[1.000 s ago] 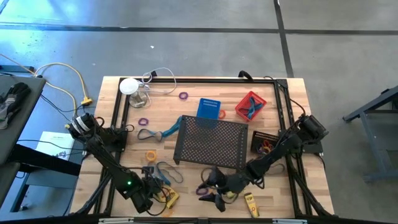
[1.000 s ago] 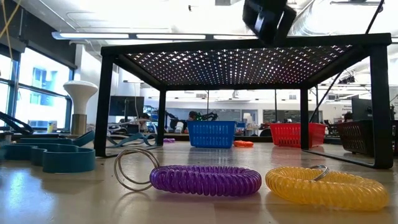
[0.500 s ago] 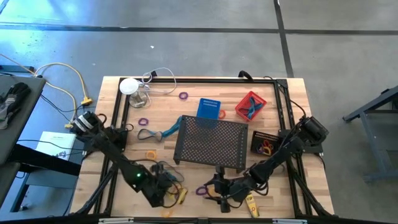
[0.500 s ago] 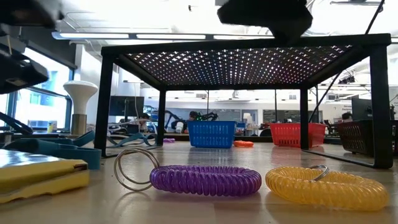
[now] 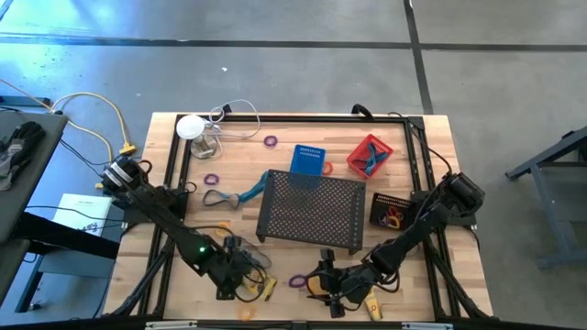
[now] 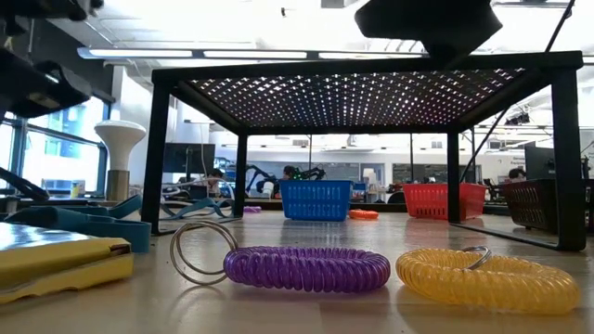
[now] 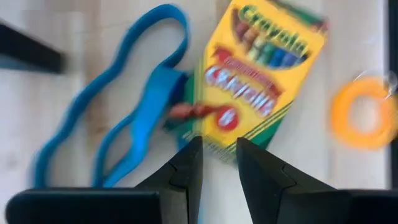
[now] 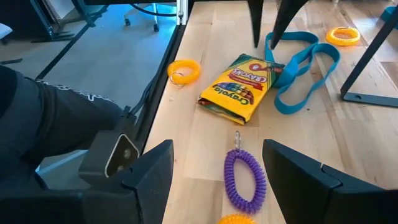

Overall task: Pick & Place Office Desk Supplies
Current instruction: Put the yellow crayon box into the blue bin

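A yellow crayon box (image 8: pixel 239 87) lies flat on the wood near the table's front edge, one end beside a blue rubber band (image 8: pixel 305 68). My left gripper (image 7: pixel 217 146) hangs just over that end, pointing steeply down, its fingers a narrow gap apart and off the box. My right gripper (image 8: pixel 217 152) stands part open and well above the table, slanting toward the table's left. A purple coil ring (image 8: pixel 245 177) lies on the wood between and ahead of its fingers, untouched. A yellow coil ring (image 6: pixel 487 278) lies beside the purple one (image 6: pixel 306 269).
The black mesh stand (image 5: pixel 307 211) fills the table's middle, with a blue basket (image 5: pixel 309 158), a red basket (image 5: pixel 370 154) and a dark basket (image 5: pixel 390 211) around it. A small orange coil (image 8: pixel 185 70) lies near the front edge. A white round-topped object (image 5: pixel 193 128) is at the far left.
My left gripper has gone toward the table's right and a little up. The crayon box has come with it along the front edge, then stayed flat on the wood as the gripper kept moving. My right gripper has rolled about its own line and shifted slightly down and toward the table's right.
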`<act>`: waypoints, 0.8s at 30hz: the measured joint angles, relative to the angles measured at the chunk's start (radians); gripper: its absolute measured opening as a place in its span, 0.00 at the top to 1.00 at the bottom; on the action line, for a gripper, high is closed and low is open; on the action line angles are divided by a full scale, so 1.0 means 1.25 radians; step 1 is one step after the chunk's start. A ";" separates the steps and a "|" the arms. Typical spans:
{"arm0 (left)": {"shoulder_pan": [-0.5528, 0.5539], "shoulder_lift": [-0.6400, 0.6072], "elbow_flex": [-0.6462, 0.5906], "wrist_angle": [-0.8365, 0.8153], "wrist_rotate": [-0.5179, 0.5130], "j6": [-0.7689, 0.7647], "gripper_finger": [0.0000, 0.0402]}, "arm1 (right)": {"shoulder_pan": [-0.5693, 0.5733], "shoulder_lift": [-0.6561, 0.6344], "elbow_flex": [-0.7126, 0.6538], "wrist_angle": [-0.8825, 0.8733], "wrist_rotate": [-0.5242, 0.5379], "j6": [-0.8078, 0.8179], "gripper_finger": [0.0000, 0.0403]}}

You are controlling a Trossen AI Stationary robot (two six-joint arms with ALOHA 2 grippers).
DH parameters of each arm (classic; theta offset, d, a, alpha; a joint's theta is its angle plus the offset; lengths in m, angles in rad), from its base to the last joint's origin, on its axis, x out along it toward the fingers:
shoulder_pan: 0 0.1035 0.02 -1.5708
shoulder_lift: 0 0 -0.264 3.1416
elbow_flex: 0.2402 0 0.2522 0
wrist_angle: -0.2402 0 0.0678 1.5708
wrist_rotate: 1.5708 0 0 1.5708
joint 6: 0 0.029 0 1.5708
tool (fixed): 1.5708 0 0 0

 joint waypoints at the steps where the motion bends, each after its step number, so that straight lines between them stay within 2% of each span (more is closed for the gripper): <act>1: -0.005 -0.003 0.000 -0.023 -0.010 0.006 0.77 | 0.000 0.000 0.000 0.000 0.000 0.000 0.42; 4: -0.018 0.007 -0.002 -0.050 -0.038 0.032 0.77 | -0.004 0.000 0.000 0.000 -0.002 0.000 0.42; 9: -0.018 0.061 -0.006 -0.045 -0.031 0.066 0.77 | -0.003 0.000 0.000 -0.026 -0.007 0.008 0.42; 13: -0.006 0.091 -0.005 -0.020 -0.010 0.087 0.77 | -0.003 0.000 0.000 -0.063 -0.036 0.074 0.42; 20: 0.023 0.104 -0.005 0.012 0.038 0.102 0.77 | 0.006 0.011 0.000 -0.085 -0.142 0.204 0.42; 24: 0.035 0.105 -0.006 0.041 0.047 0.079 0.77 | 0.013 0.012 0.001 -0.084 -0.235 0.353 0.42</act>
